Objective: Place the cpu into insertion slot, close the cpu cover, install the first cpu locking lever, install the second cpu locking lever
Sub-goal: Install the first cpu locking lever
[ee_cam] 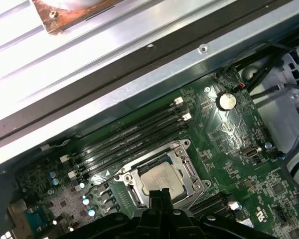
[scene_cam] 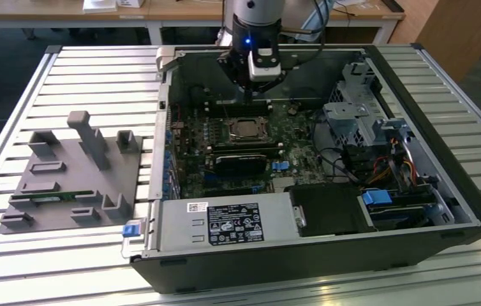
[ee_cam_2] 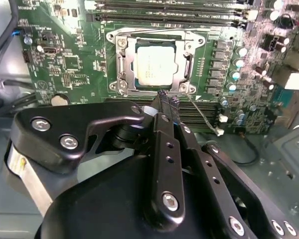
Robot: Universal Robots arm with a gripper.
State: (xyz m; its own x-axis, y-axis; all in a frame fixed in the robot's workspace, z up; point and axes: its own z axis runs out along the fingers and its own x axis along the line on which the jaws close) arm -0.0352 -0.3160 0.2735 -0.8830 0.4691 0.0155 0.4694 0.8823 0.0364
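The chip [ee_cam_2: 154, 67] lies in its slot [ee_cam_2: 133, 74], with the silver cover [ee_cam_2: 120, 64] shut over it. The gripper [ee_cam_2: 165, 99] hangs just beside them, fingers pinched together, holding nothing. A thin lever [ee_cam_2: 204, 115] sticks out close by; I think it needs a slow, gentle push. The computer [scene_cam: 309, 268] sits on a metal table [scene_cam: 96, 70], wooden desks [scene_cam: 181, 11] far behind.
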